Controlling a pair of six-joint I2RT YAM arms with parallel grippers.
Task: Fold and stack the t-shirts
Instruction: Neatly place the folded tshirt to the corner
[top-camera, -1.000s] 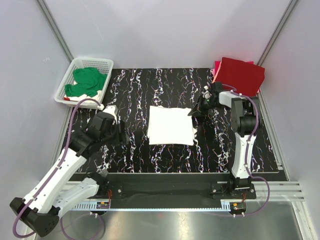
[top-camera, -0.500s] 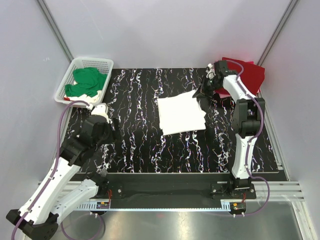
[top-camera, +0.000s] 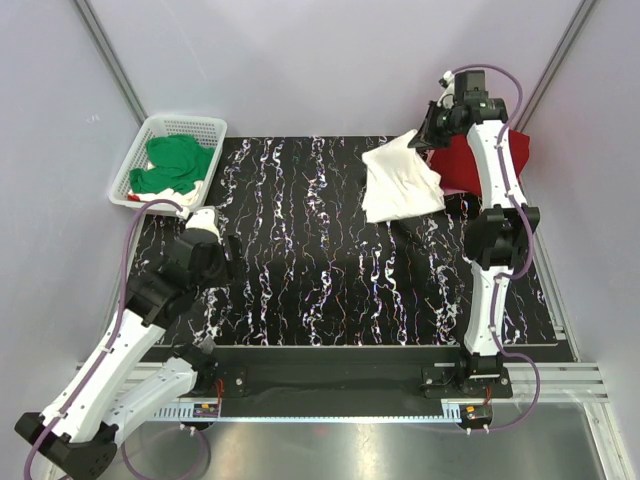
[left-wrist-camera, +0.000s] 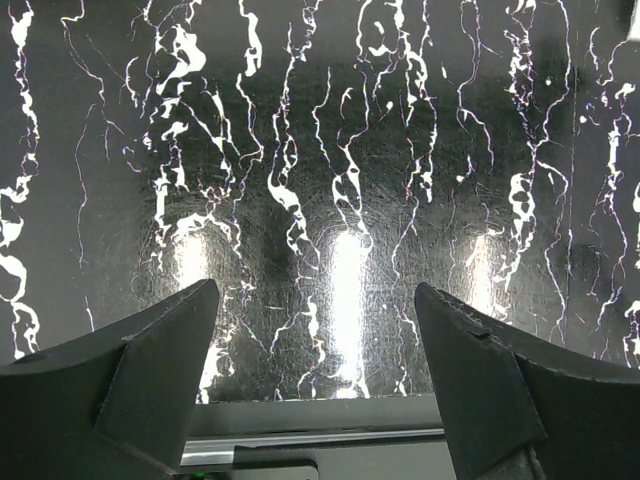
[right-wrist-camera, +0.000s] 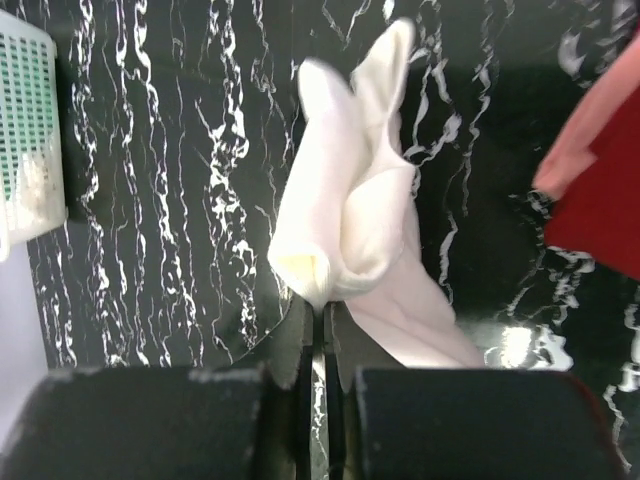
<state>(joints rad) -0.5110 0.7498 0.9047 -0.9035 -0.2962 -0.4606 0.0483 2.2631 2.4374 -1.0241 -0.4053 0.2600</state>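
White tee (top-camera: 402, 180), 1 o'clock, pinched in right fingers (right-wrist-camera: 320, 350) beside red tee (top-camera: 515, 150) edge; left fingers (left-wrist-camera: 160, 350) spread above counter (top-camera: 300, 280), 8 o'clock.

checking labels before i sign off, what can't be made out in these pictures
Top view: the right arm and the hanging white t-shirt cover part of the red stack; its layers can't be counted.
Top view: the green t-shirt hides whatever lies beneath it in the basket.
Right wrist view: the right gripper is blurred; the left edge cuts off the basket.

White tee (top-camera: 402, 182), red tee (top-camera: 460, 170), green tee (top-camera: 172, 160) — black white-veined table (top-camera: 300, 290).
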